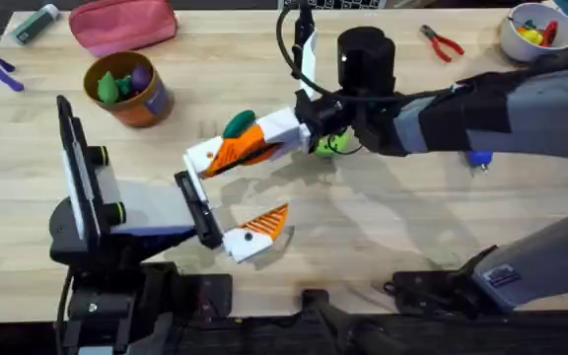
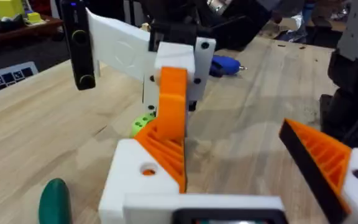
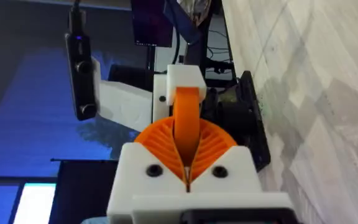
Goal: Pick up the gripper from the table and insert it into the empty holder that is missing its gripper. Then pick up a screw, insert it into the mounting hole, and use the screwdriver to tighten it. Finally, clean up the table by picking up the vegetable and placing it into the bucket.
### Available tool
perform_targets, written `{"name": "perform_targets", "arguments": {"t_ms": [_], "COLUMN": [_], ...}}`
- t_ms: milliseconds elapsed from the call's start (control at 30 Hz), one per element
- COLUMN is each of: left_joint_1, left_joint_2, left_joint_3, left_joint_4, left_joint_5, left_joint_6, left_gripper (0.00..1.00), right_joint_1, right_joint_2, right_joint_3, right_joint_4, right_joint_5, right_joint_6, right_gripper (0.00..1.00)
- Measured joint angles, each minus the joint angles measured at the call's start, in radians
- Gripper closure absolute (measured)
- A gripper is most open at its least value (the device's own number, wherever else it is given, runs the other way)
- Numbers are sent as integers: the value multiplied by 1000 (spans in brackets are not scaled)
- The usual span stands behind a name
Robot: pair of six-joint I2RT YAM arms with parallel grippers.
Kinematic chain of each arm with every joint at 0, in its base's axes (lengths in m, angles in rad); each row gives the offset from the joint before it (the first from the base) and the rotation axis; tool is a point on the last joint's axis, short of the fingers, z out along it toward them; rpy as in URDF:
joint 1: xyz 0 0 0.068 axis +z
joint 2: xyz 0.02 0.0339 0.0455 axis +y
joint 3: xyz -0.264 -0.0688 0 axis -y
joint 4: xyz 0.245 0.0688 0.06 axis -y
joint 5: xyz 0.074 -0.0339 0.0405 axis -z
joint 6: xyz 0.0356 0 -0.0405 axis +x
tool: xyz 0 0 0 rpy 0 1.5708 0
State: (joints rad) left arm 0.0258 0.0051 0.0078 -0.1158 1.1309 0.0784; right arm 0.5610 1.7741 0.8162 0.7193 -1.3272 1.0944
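Observation:
My right gripper (image 1: 264, 141) (image 3: 188, 134) is shut on the orange ribbed gripper (image 1: 240, 153) (image 3: 188, 112) and holds it against the white holder (image 1: 205, 158) (image 2: 129, 183) on one finger of my left gripper (image 1: 233, 197) (image 2: 229, 143). The left gripper stands open, its other orange-padded finger apart. Orange shows through the mounting hole (image 2: 148, 169). The dark-green vegetable (image 1: 238, 124) (image 2: 55, 199) lies just behind the holder. The bucket (image 1: 151, 106) sits at the back left with toys inside. The blue screwdriver (image 1: 478, 158) (image 2: 225, 64) lies partly under the right arm. A screw is out of view.
A round green disc (image 1: 331, 145) (image 2: 143, 121) lies under the right wrist. Red pliers (image 1: 444, 41) and a white bowl (image 1: 514, 39) sit at the back right. A pink pouch (image 1: 121, 25) and a marker (image 1: 35, 22) are at the back left.

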Motion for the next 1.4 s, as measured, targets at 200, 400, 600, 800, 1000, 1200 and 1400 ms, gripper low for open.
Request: {"name": "perform_targets", "arguments": {"t_ms": [200,400,600,800,1000,1200,1400], "left_joint_1": [0,0,0,1,1,1,1], "left_joint_2": [0,0,0,0,0,0,0], "left_joint_3": [0,0,0,0,0,0,0], "left_joint_4": [0,0,0,0,0,0,0], "left_joint_5": [1,0,-2,-3,-3,-3,-4], "left_joint_6": [-1,-3,-4,-5,-7,-7,-7], "left_gripper": [13,13,13,14,14,14,13], "right_joint_1": [11,20,21,23,23,23,23], "right_joint_2": [0,0,0,0,0,0,0], "right_joint_3": [0,2,2,2,2,2,2], "right_joint_4": [3,6,6,7,7,7,7], "right_joint_5": [21,37,41,48,49,50,51], "right_joint_6": [6,9,10,17,21,21,21], "right_gripper": [992,992,992,992,992,992,991]}}
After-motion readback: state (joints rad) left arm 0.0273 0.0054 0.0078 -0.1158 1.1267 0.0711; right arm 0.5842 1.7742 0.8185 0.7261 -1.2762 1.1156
